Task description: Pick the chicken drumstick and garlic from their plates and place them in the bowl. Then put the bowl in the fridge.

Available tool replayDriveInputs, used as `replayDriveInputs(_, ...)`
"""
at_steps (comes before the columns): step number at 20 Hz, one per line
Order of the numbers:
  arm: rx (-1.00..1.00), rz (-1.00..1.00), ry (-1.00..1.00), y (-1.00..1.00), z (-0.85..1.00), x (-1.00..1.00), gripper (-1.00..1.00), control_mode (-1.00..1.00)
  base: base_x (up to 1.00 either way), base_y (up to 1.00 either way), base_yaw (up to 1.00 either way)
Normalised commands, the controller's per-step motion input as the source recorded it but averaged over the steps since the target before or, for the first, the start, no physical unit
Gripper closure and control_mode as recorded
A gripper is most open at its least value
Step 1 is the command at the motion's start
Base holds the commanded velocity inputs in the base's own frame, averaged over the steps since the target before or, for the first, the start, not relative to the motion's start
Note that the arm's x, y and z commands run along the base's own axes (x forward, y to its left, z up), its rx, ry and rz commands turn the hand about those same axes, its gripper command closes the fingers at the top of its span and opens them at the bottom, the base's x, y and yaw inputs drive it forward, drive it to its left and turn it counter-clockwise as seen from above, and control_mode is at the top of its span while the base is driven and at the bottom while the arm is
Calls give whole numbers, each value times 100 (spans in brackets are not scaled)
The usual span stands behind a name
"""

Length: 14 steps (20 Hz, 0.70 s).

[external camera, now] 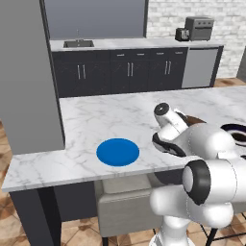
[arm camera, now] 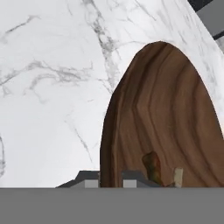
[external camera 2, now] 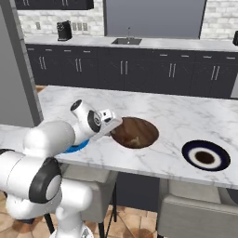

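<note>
Where the white marble island (external camera 2: 176, 116) is backed by dark cabinets (external camera 2: 139, 69) | bowl (external camera 2: 135, 132) rim is clamped in closed gripper (arm camera: 110, 178) | no writing legible

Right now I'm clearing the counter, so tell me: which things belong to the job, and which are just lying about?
Job: bowl, with drumstick and garlic inside; blue plate; dark plate; gripper.
Lying about: toaster oven, coffee machine, sink, stool.
</note>
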Motion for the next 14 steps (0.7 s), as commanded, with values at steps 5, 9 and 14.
replayDriveInputs(5, 0, 45, -5, 27, 7, -33, 100, -100, 0, 0, 0)
replayDriveInputs(9, 0, 46, -7, 20, 13, -34, 100, -100, 0, 0, 0)
replayDriveInputs(14, 0, 41, -7, 17, 26, -27, 100, -100, 0, 0, 0)
